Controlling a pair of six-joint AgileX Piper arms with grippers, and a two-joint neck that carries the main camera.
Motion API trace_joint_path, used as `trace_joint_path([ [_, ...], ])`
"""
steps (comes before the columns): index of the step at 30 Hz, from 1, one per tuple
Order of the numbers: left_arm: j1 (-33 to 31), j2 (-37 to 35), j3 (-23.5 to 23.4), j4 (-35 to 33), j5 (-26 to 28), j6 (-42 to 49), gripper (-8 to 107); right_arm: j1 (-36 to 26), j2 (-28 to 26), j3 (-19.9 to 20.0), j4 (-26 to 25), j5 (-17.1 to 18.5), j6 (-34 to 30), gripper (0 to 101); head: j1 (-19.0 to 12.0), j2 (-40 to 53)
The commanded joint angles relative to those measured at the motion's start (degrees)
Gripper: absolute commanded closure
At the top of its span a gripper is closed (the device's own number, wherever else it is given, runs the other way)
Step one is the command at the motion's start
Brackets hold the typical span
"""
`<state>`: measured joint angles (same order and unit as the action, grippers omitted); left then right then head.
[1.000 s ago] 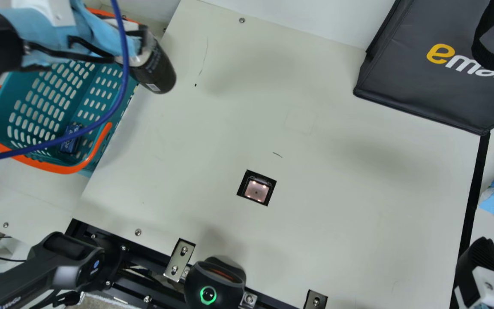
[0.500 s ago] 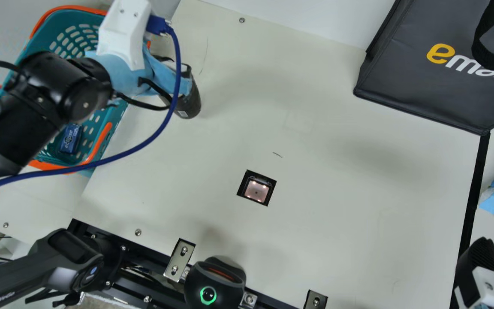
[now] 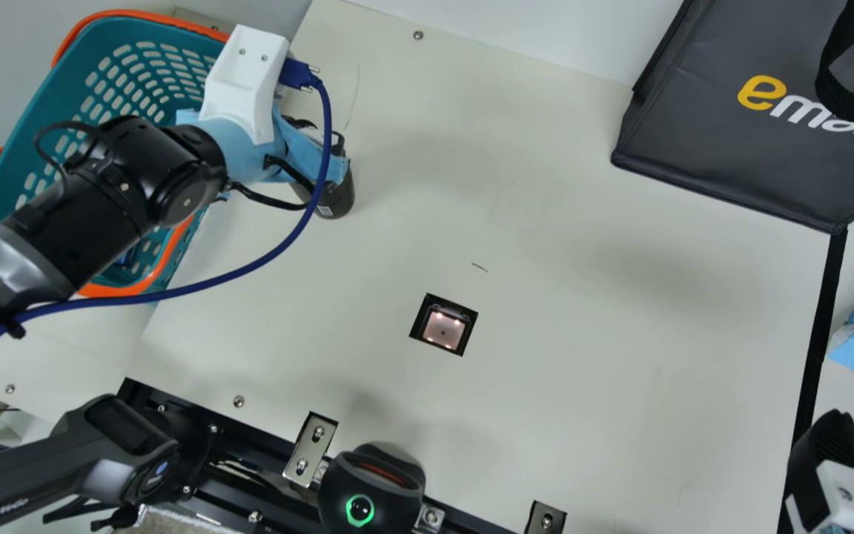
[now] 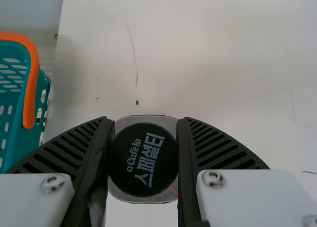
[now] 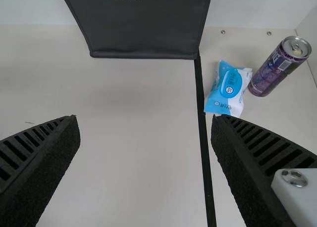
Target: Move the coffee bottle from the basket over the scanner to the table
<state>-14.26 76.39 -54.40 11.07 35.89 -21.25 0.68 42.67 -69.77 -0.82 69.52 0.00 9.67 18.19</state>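
Left fingers [image 4: 74, 143], left wrist view: closed in on the coffee bottle [image 4: 142, 159], parted only by its width, one ribbed finger each side of its top.
Grip: probably high so that the lower body stays uncovered for scanning.
Lid: round, matt black with pale lettering, above a squarish, see-through shoulder; a small red streak shows near the rim.
Basket [image 4: 12, 138], left wrist view: just outside one of those fingers.
Coffee bottle, main view: outside the basket, its dark, cylindrical body reaching past the left fingers, a small white patch near the base. Whether it touches the surface [image 3: 583, 311] I cannot tell.
Scanner window [image 3: 443, 328], main view: set in the surface, well apart from the left fingers; the bottle likely has to pass over it next.
Right fingers [image 5: 47, 155], right wrist view: spread wide, holding nothing, presumably because the left arm has this job.
Bag [image 5: 143, 26], right wrist view: beyond the right fingertips.
Wipes pack [image 5: 229, 91] and purple can [image 5: 277, 68]: side by side beyond one right finger.
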Motion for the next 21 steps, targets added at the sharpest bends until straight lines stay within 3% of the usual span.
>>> trace_joint_path([
  [1,0.3,0.2,0.2,-0.4,0.2,0.5,90,0.0,0.0,0.0,0.0,0.0,0.0,6,-1.7,0.2],
  [21,2.0,-2.6,1.1,-5.0,-0.8,4.5,23,0.0,0.0,0.0,0.0,0.0,0.0,6,-1.7,0.2],
])
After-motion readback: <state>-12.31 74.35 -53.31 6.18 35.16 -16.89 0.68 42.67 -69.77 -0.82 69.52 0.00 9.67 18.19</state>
